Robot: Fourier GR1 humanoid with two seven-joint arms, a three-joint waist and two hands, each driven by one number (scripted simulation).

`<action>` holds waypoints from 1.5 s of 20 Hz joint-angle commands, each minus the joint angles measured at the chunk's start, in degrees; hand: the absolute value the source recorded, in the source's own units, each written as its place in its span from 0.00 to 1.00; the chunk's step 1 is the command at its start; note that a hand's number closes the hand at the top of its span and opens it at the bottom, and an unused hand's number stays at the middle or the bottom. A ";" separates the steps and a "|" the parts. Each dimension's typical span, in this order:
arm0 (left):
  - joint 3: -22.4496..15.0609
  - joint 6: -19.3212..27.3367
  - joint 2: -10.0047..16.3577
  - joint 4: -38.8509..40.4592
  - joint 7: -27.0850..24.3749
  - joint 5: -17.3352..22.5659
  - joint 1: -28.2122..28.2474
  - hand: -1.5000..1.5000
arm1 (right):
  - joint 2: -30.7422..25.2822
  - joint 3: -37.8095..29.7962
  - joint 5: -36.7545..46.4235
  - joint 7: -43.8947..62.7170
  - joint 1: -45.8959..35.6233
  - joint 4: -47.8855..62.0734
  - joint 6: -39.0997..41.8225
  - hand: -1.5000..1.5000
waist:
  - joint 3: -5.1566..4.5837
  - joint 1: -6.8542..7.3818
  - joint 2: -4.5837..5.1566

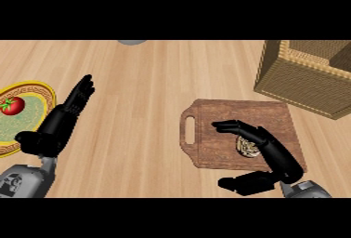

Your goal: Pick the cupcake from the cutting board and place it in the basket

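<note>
Here the right hand hangs over the cutting board, open: its fingers stretch toward the board's handle slot with only a slight bend, and the thumb lies well apart from them, off the board's near edge. The hand holds nothing. The cupcake sits on the board right under those fingers, partly hidden by them; whether they touch it cannot be told. What shows of it is a pale patterned oval, longer toward and away from the robot. No writing can be read anywhere.

The wicker basket stands just beyond the board's far right corner. At the left, the left hand rests open, fingers up, beside a gold-rimmed plate bearing a tomato.
</note>
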 commanded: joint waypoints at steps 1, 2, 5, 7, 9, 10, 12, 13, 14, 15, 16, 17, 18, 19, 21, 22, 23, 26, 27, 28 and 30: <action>0.30 -1.25 0.88 -0.99 1.21 0.28 -0.40 0.50 | -3.93 -2.05 10.37 7.58 0.03 -5.38 -8.02 0.00 | -0.17 -0.57 -0.53; 0.61 -1.56 1.00 -0.27 1.24 0.38 -0.57 0.50 | -4.25 -2.78 12.45 9.64 -0.26 -6.85 -9.75 0.00 | -0.17 -0.63 -0.45; 0.00 -0.16 -0.20 -2.02 1.62 -0.31 -0.02 0.50 | -9.39 -5.90 17.15 18.97 -2.45 -13.46 -9.37 0.00 | -0.23 -0.74 -0.61; -0.58 -1.14 0.36 -2.04 1.25 -0.69 1.21 0.50 | -14.38 -6.81 19.59 26.35 -6.43 -14.34 -4.08 0.00 | -0.31 0.14 -0.52; 0.51 -1.49 1.10 -2.91 2.23 0.29 0.96 0.50 | -21.90 -6.09 21.20 27.60 -4.14 -14.85 3.09 0.00 | -0.30 -0.12 -0.68; 0.16 -1.27 0.57 -1.54 2.15 -0.62 -0.79 0.50 | -22.93 -6.02 19.43 31.88 -8.31 -16.09 7.73 0.00 | -0.37 0.18 -0.35; 1.10 -2.82 1.06 -1.27 1.04 0.53 0.26 0.50 | -25.70 -4.91 16.24 34.86 -6.51 -18.93 14.51 0.00 | -0.29 0.07 -0.31; 0.03 -0.25 -0.91 -1.78 2.99 -0.91 -1.48 0.50 | -27.11 -6.35 12.41 36.50 -6.63 -20.37 18.20 0.00 | -0.23 -0.34 -0.30; 0.47 -1.20 -0.60 -1.23 2.10 -0.61 -1.45 0.50 | -28.16 -6.86 9.73 38.28 -8.20 -21.04 21.71 0.00 | -0.24 0.07 -0.18; -0.12 -1.51 -0.21 -3.17 4.23 -0.65 -0.91 0.50 | -28.17 -8.15 7.26 39.60 -10.04 -19.55 23.96 0.00 | -0.15 0.93 -0.09; 1.19 -1.58 0.11 -1.09 2.42 -0.96 -0.97 0.50 | -31.11 -10.46 4.17 38.60 -7.35 -21.61 26.52 0.00 | -0.14 0.04 -0.13; 0.09 -0.22 -2.01 -0.89 2.78 -2.05 -1.77 0.50 | -29.71 -9.31 2.34 43.44 -7.46 -25.90 28.03 0.00 | -0.14 -0.04 -0.15; 2.76 -3.57 1.59 -2.67 3.90 0.49 -1.06 0.50 | -32.19 -13.17 -1.37 41.86 -6.60 -25.42 30.28 0.00 | -0.10 0.22 -0.19; 0.52 -2.57 -0.89 -2.41 1.16 -1.30 1.89 0.50 | -33.29 -15.02 -3.93 42.86 -7.19 -25.33 32.41 0.00 | -0.11 0.42 -0.13; 1.97 -3.04 -0.71 -2.48 2.91 -1.73 1.01 0.50 | -32.73 -18.21 -7.46 45.01 -7.57 -25.19 34.64 0.00 | -0.06 0.66 -0.04; 2.86 -4.70 -2.11 1.47 0.18 -2.68 -0.53 0.50 | -30.23 -18.20 -4.47 44.44 -5.75 -25.16 33.69 0.00 | -0.04 0.62 0.07; 3.05 -4.25 -1.52 -2.94 1.64 -2.21 1.98 0.50 | -32.61 -22.73 -7.34 43.26 -3.59 -26.97 35.44 0.00 | -0.03 0.55 -0.04; 2.46 -3.31 -3.83 -6.44 4.63 -4.21 2.71 0.50 | -29.80 -25.39 -5.93 42.45 -2.24 -26.59 36.80 0.00 | -0.01 0.87 0.02; 3.64 -4.27 -3.13 -6.17 3.60 -4.80 3.78 0.50 | -28.58 -24.09 -6.47 45.78 -5.55 -26.77 37.50 0.00 | -0.03 1.12 0.06; 3.31 -4.06 -4.22 -6.50 7.11 -4.37 1.31 0.50 | -28.39 -25.97 -1.17 36.80 -0.67 -23.91 38.17 0.00 | 0.02 0.85 0.08; 5.96 -7.19 -4.11 -0.63 2.07 -4.66 0.12 0.50 | -26.89 -28.07 -0.08 37.50 0.77 -26.16 38.34 0.00 | -0.01 0.64 0.11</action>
